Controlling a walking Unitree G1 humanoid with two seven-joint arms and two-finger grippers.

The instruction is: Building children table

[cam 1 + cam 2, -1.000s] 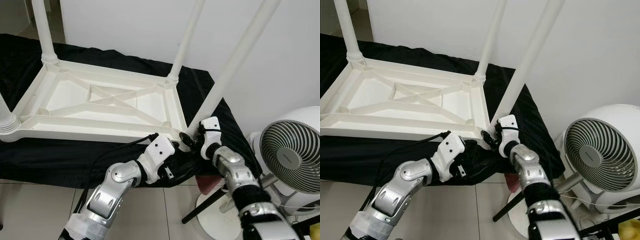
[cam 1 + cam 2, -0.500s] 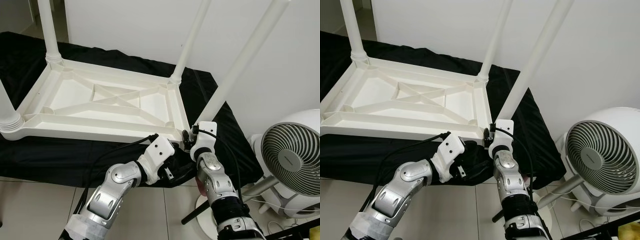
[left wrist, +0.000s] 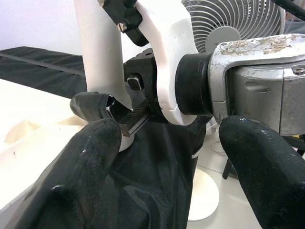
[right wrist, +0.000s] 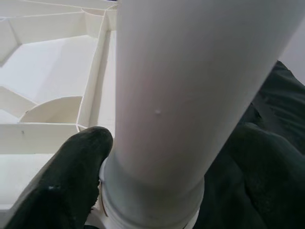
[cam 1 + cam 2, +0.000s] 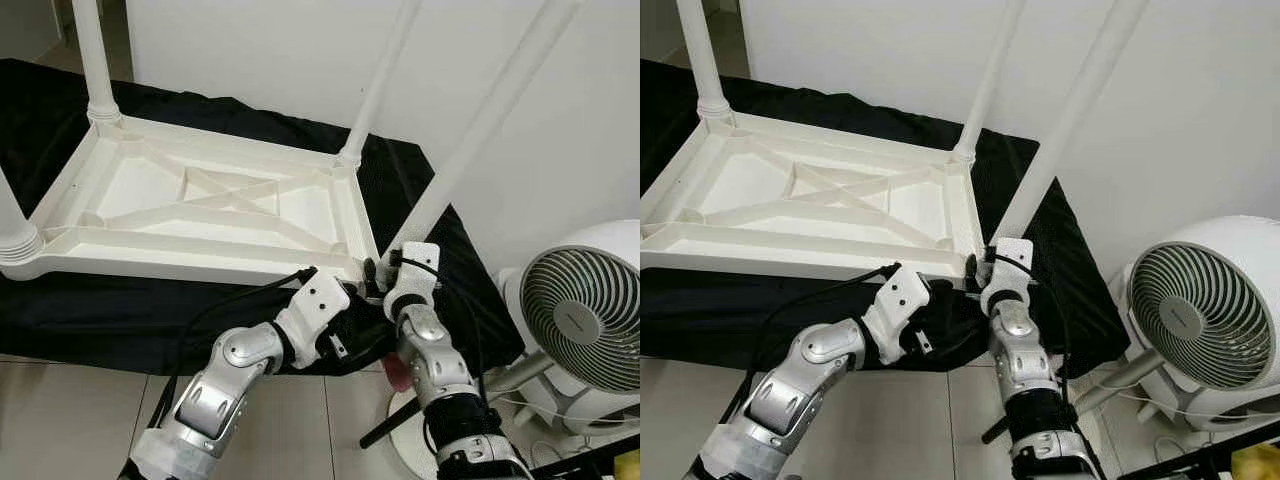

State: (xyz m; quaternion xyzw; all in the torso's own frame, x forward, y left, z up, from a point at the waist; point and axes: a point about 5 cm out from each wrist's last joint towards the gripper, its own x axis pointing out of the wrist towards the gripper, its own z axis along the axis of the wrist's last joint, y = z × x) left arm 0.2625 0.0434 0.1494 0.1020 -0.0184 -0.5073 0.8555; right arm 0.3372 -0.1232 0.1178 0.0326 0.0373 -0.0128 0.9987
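The white children's table lies upside down on a black cloth, its legs pointing up. At the near right corner a tilted white leg meets its socket. My right gripper is open around the base of this leg, one black finger on each side. Just in front of that corner and slightly lower, my left gripper stands open. Its fingers are spread and hold nothing, and they point at the right wrist and the leg's base.
Other legs stand at the far right, the far left and the near left corner. A white floor fan on a stand is close to my right arm. A white wall is behind, and tiled floor lies below the cloth's edge.
My right arm has swung in from the right and now comes up from below the corner, its gripper still at the leg's base. The left arm has hardly moved. The camera shifted slightly.
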